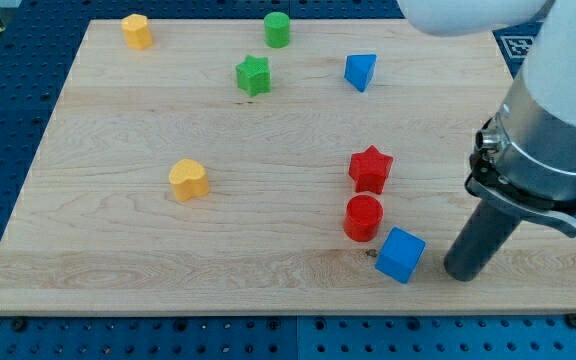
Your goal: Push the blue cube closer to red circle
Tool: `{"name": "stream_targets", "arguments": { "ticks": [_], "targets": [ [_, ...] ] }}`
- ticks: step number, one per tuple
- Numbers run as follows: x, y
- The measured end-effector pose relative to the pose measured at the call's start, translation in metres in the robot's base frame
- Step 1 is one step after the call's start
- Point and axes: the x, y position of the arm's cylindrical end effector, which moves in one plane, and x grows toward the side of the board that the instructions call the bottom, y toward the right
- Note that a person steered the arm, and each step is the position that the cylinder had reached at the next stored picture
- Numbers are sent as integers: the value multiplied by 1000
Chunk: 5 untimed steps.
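The blue cube lies near the view's bottom right of the wooden board. The red circle, a short red cylinder, stands just up and left of it, almost touching. My tip rests on the board just right of the blue cube, with a small gap between them. The dark rod rises from the tip to the arm's grey and white body at the view's right.
A red star stands just above the red circle. A blue triangle, a green star and a green cylinder lie near the top. Two yellow blocks lie at top left and mid-left.
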Motion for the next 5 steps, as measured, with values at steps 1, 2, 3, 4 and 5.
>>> {"name": "stream_targets", "arguments": {
  "ticks": [1,2,3,4,5],
  "targets": [
    [0,-15],
    [-3,-29],
    [-12,-44],
    [-13,-48],
    [-28,-48]
  ]
}}
